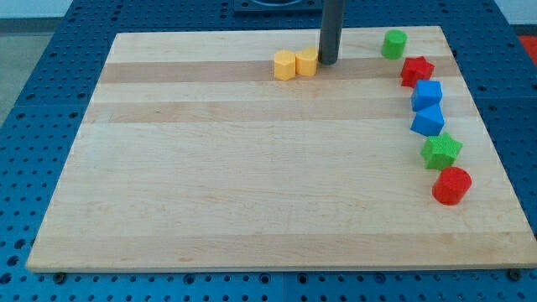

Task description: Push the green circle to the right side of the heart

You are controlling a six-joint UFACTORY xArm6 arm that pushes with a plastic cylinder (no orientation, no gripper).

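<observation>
Upper middle of the bench (210,168): yellow hexagon (285,65), yellow heart (307,60), my tip (327,62) touching the heart's right. No claw, just a rod holding nothing. Green circle (394,43) upper right: light, rigid, probably slides and rolls off; push its right face squarely.

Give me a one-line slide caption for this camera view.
My tip rests against two yellow blocks near the board's top edge, the green circle waiting apart at the view's right.

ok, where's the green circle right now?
The green circle block sits at the wooden board's top right corner, just above-left of the red star block, well to the right of my tip.
</observation>
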